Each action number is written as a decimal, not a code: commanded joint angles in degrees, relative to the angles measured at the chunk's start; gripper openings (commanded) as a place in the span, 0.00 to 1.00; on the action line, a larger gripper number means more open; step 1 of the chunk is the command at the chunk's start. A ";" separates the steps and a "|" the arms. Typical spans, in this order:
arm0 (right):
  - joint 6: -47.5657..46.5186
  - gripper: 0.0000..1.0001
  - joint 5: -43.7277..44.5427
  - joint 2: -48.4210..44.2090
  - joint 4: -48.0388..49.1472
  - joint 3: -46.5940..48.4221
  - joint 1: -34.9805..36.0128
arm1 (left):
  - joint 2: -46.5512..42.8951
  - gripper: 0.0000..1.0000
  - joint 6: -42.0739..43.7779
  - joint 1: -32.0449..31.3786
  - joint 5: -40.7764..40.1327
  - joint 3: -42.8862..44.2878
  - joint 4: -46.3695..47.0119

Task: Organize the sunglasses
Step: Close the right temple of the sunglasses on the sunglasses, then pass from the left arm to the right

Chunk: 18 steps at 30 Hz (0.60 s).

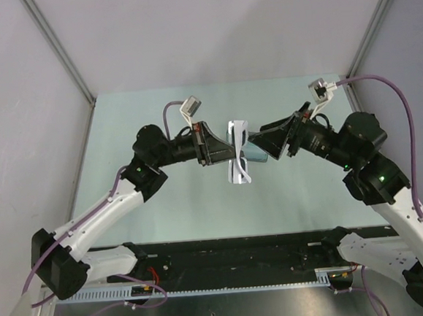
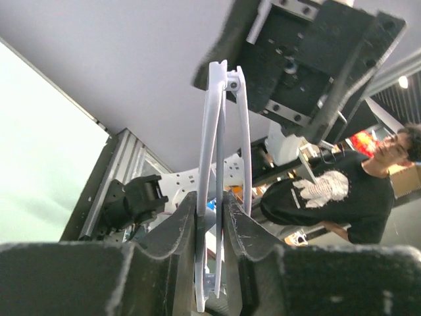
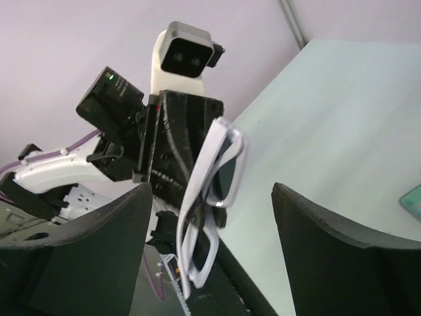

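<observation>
The sunglasses [image 1: 239,153] have a white frame and dark lenses. They are folded and held in the air over the middle of the table. My left gripper [image 1: 224,154] is shut on them; in the left wrist view the fingers [image 2: 177,237] pinch the folded white arms and frame [image 2: 217,131]. My right gripper [image 1: 266,148] is open and empty, facing the sunglasses from the right. In the right wrist view the sunglasses [image 3: 214,181] hang between its two spread fingers [image 3: 309,230], touching neither.
A grey-blue cloth [image 1: 256,155] lies on the pale green table [image 1: 158,125] under the right gripper; its corner shows in the right wrist view [image 3: 414,198]. Grey walls stand left, right and behind. A black rail [image 1: 226,255] runs along the near edge.
</observation>
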 commanded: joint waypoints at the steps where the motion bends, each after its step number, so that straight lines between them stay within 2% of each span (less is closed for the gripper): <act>1: -8.85 0.79 1.90 -2.25 -2.05 0.27 0.04 | 0.67 0.23 -0.83 2.32 -4.57 2.24 -2.32; 4: -14.56 0.79 6.28 -2.52 -4.68 0.27 1.79 | 1.03 0.25 1.01 3.46 -9.31 3.91 -8.91; 8: -22.38 0.78 17.15 -1.64 -7.06 0.27 9.59 | 0.85 0.28 4.35 3.99 -15.03 7.51 -17.70; 15: -34.43 0.73 36.77 2.05 -6.19 0.19 26.02 | -0.64 0.29 -0.30 5.40 -19.97 7.26 -18.77; 18: -39.97 0.72 44.16 2.23 -2.50 -0.78 30.53 | -1.35 0.29 -1.97 5.84 -22.07 6.73 -19.03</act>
